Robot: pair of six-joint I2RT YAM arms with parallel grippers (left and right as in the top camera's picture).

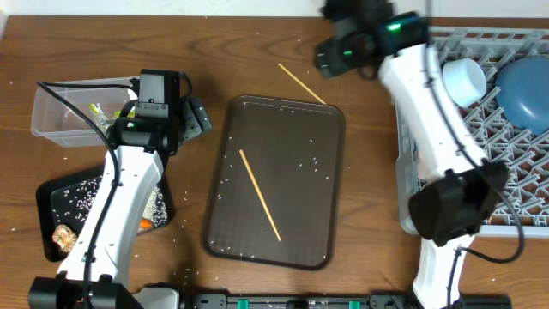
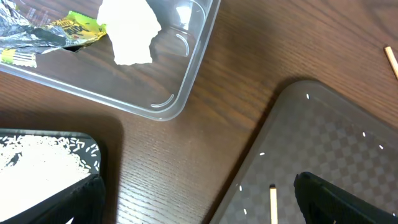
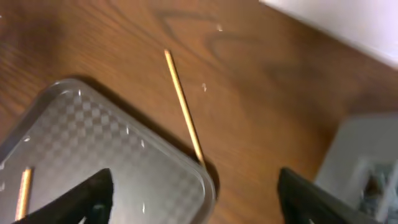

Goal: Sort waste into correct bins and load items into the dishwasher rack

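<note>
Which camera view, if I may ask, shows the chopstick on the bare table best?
The right wrist view: the chopstick runs full length, large, one end at the brown tray's rim. Overhead shows it whole but small; the left wrist catches only one end.

Left tool (image 2: 199, 208) spread wide, right tool (image 3: 196, 205) parted

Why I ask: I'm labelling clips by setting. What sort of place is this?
Likely a staged dish-clearing bench, not a kitchen: a grey dishwasher rack, a rice-strewn serving tray and a clear waste tub share one wooden table.
</note>
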